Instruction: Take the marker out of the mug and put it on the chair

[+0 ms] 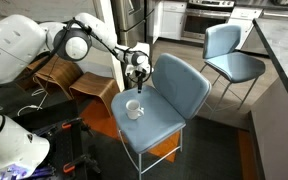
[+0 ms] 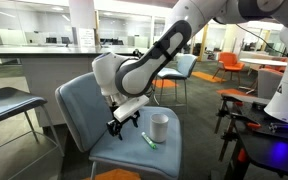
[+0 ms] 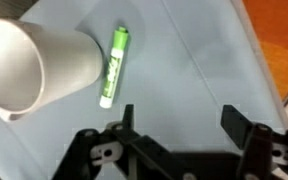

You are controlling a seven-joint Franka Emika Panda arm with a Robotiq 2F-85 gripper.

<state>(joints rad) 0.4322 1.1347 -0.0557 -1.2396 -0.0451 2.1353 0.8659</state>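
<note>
The marker, green with a white band, lies flat on the seat of the light blue-grey chair, just beside the white mug. In an exterior view the marker lies on the seat in front of the upright mug. The mug also stands on the chair seat in an exterior view. My gripper is open and empty, hovering above the seat apart from the marker; it shows in both exterior views.
A similar blue chair with metal legs stands behind. Brown bent-wood chairs stand beside the robot. A counter edge runs along one side. Another padded seat and a black stand flank the chair.
</note>
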